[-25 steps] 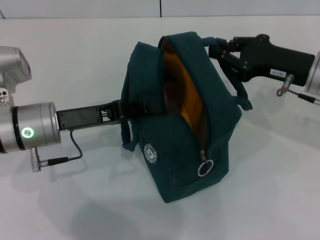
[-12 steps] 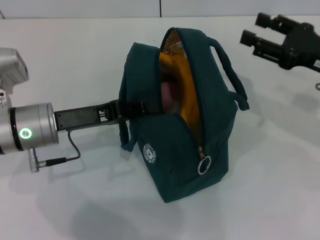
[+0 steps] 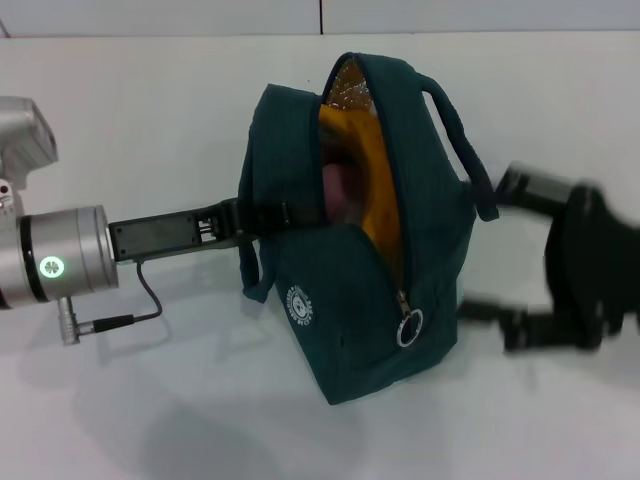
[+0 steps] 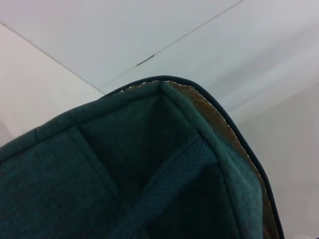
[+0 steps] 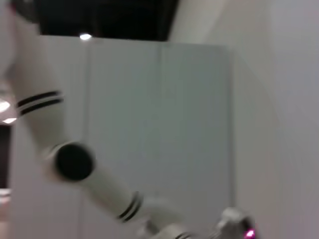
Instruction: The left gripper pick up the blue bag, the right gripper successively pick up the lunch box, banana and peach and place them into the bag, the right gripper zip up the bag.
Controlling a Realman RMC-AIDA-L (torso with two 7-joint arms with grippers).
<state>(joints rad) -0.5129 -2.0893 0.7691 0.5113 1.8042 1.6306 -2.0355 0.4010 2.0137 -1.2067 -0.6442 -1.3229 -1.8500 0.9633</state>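
Observation:
The blue bag (image 3: 350,300) stands tilted on the white table with its zipper open. My left gripper (image 3: 238,220) reaches in from the left and is shut on the bag's side strap. Inside the opening I see the yellow banana (image 3: 372,190) and the pink peach (image 3: 336,192). The lunch box is hidden. A round zipper pull (image 3: 408,328) hangs at the low end of the zipper. My right gripper (image 3: 510,255), blurred by motion, is just right of the bag, high over the table, its two fingers spread and empty. The lower part of the left wrist view is filled by bag fabric (image 4: 99,174).
The white table (image 3: 150,110) runs to a wall at the back. A thin black cable (image 3: 140,300) loops under the left wrist. The right wrist view shows only a wall panel (image 5: 199,124) and a white robot arm (image 5: 75,159).
My right gripper left the bag's top handle, drew back to the upper right, then swung sideways, higher than before, to the bag's right side. Banana and peach still show inside. Left gripper has not moved.

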